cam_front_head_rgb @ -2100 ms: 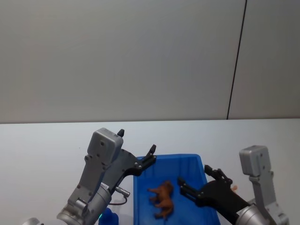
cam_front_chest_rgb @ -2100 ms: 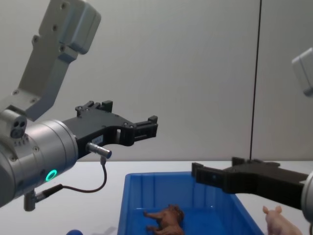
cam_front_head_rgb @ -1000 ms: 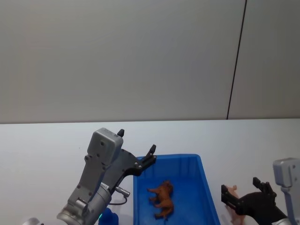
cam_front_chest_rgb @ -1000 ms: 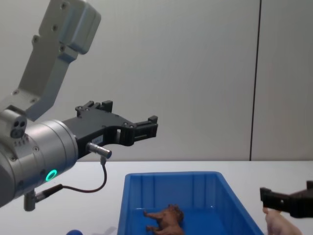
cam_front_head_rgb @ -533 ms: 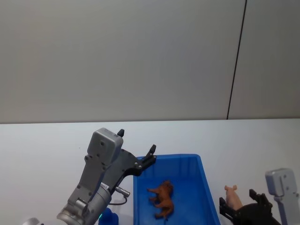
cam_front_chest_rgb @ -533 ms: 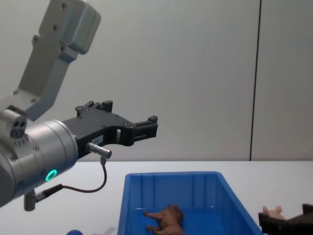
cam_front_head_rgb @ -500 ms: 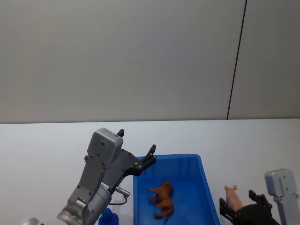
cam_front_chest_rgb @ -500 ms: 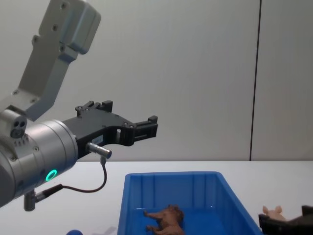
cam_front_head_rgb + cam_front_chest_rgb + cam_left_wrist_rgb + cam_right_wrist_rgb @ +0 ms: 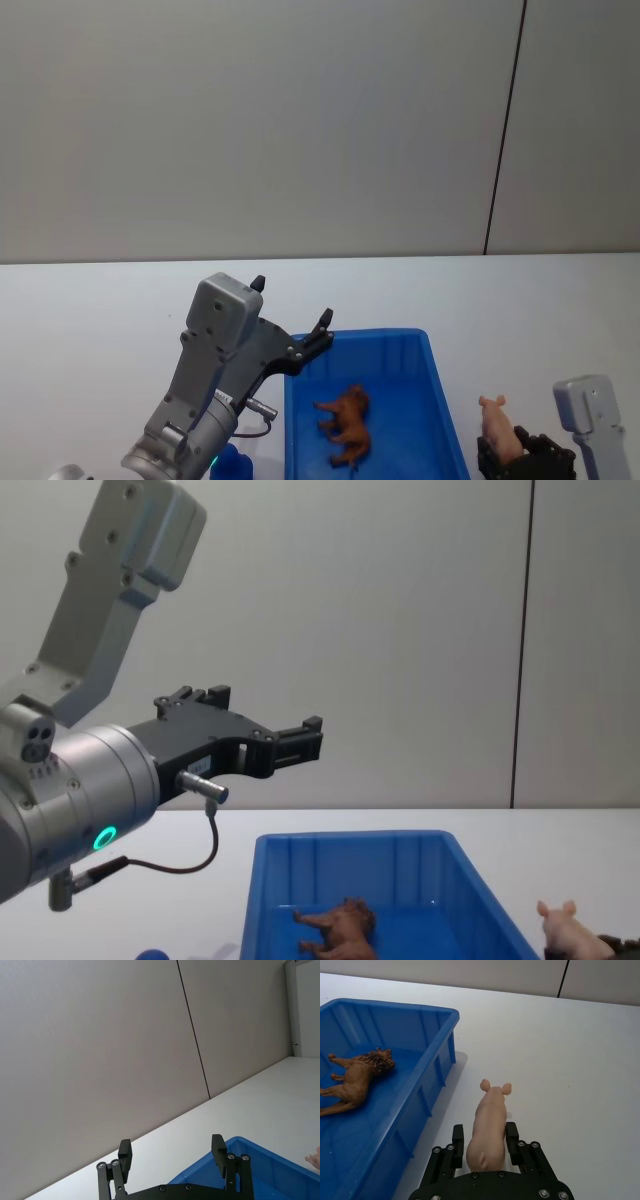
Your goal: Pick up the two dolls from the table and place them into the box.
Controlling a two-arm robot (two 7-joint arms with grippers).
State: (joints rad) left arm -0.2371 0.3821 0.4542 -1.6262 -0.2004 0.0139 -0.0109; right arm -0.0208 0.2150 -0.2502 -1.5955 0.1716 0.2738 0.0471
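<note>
Right gripper [image 9: 484,1133] now lower, fingers [image 9: 512,1133] closing around pig [image 9: 487,1117] beside box [image 9: 441,1066]; left gripper [image 9: 171,1146] unmoved, fingers [image 9: 124,1152] spread.

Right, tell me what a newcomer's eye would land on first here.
The bright blue box, with the brown beast inside it. Just right of it, the right hand is closing on the pink pig standing on the white table; the left hand hangs open above the box's far left corner.

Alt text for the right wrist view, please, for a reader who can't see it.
The right gripper straddles the rear of the pale pink pig, which stands upright on the white table just outside the blue box. The brown maned beast is inside the box.
</note>
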